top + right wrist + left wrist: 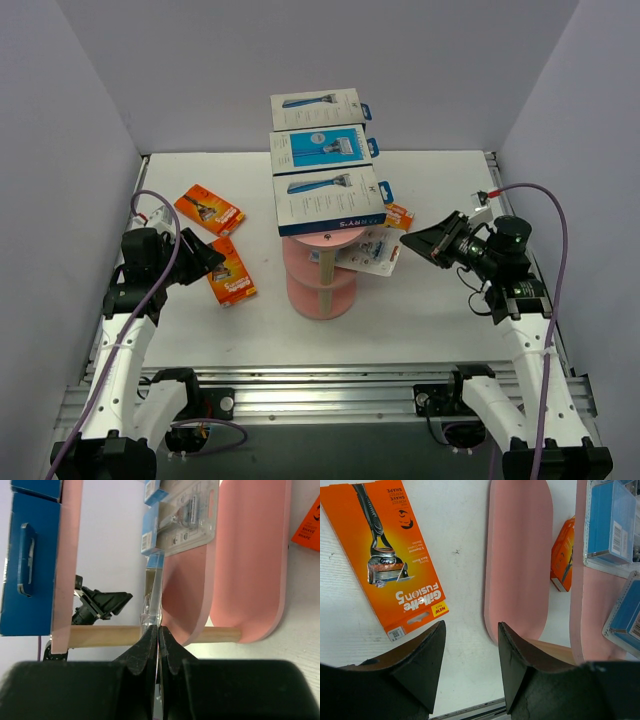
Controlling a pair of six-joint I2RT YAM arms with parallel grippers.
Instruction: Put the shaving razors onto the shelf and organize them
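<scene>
The pink shelf [320,285] stands mid-table with three white-and-blue razor boxes [329,198] lying along its top tier. My right gripper [408,241] is shut on the edge of a clear blister razor pack [372,251] at the middle tier. In the right wrist view the gripper [159,630] pinches that pack [186,515] edge-on beside the beige post [105,636]. My left gripper [216,260] hangs open and empty over the table next to an orange razor pack [232,277]. In the left wrist view the gripper [470,630] is just below that orange pack [390,560].
A second orange pack [210,210] lies at the far left, and a third [400,215] sits behind the shelf on the right. Grey walls close in the table on three sides. The left wrist view shows blue-insert blister packs [612,520] on a pink tier [590,605].
</scene>
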